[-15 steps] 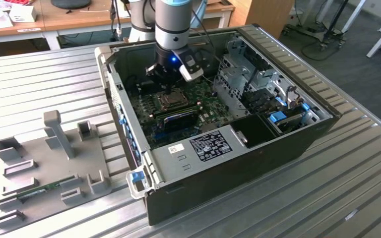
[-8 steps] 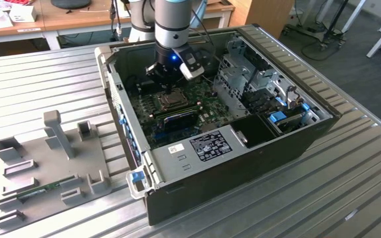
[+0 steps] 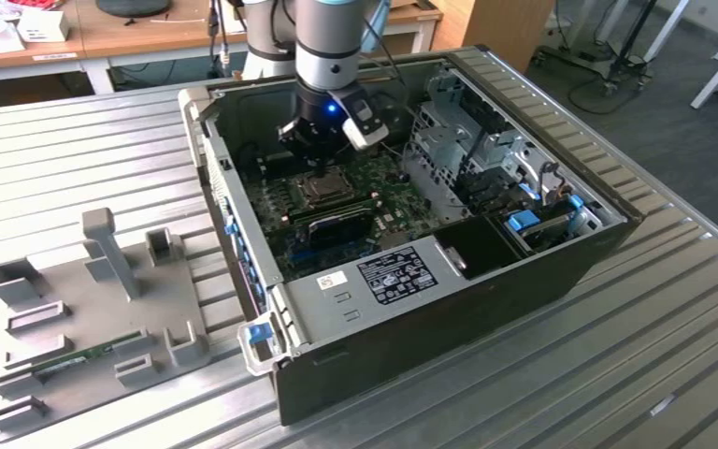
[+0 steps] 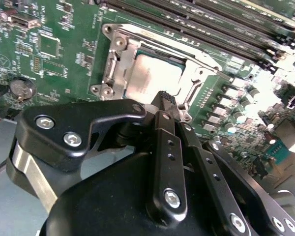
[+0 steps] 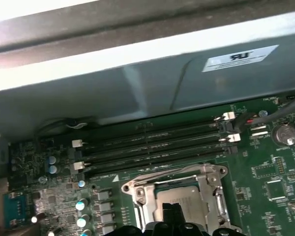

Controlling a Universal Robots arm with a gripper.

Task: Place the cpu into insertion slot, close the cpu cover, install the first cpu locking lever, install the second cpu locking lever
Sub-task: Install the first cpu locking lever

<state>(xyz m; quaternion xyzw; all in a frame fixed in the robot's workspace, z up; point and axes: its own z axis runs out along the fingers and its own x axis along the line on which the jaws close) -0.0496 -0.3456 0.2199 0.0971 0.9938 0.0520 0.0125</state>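
Here my pincer (image 4: pixel 163 98) hung clenched on nothing, its tips just above the chip (image 4: pixel 152 76). The chip lay flat in the socket (image 5: pixel 179 199) directly beneath me, with the metal cover (image 4: pixel 125 51) closed around it on the green board (image 4: pixel 49 44).

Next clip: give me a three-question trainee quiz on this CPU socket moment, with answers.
1. True or false: the cpu already lies in the insertion slot.
2. What is the gripper nearest to? A) the coin battery B) the cpu cover C) the power supply
3. Fill in: the long black memory slots run between the socket and the case ____.

Key
1. True: its silvery top shows inside the cover frame.
2. B: the fingertips, drawn together, sit at the cover's edge.
3. wall.
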